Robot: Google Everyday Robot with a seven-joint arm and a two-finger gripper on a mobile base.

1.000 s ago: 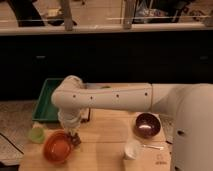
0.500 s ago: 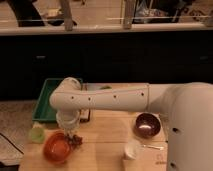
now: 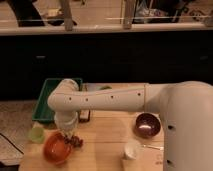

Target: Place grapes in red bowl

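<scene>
Your arm (image 3: 107, 100) fills about a quarter of the view, a thick white limb reaching from the right across the wooden table (image 3: 107, 137) and bending down at the left. Far left on the table sits a green tray (image 3: 44, 105). On the near left is the red bowl (image 3: 55, 148), and well to its right the maroon bowl (image 3: 147, 125), with a small white cup (image 3: 132, 149) nearer you. A pale green cup (image 3: 36, 133) stands just left of the red bowl.

Your end effector (image 3: 67, 134) hangs at the red bowl's far right edge, pointing down. It is shut, but I cannot tell whether it grips anything. The grapes (image 3: 75, 141) show just below it, at the bowl's right rim; whether they lie on the table or over the rim is unclear.

Expect the bunch to be light, soft and bumpy, with berries that can crush or roll loose. Take it across the middle of the cluster with a gentle squeeze, and release low over the bowl's centre.
</scene>
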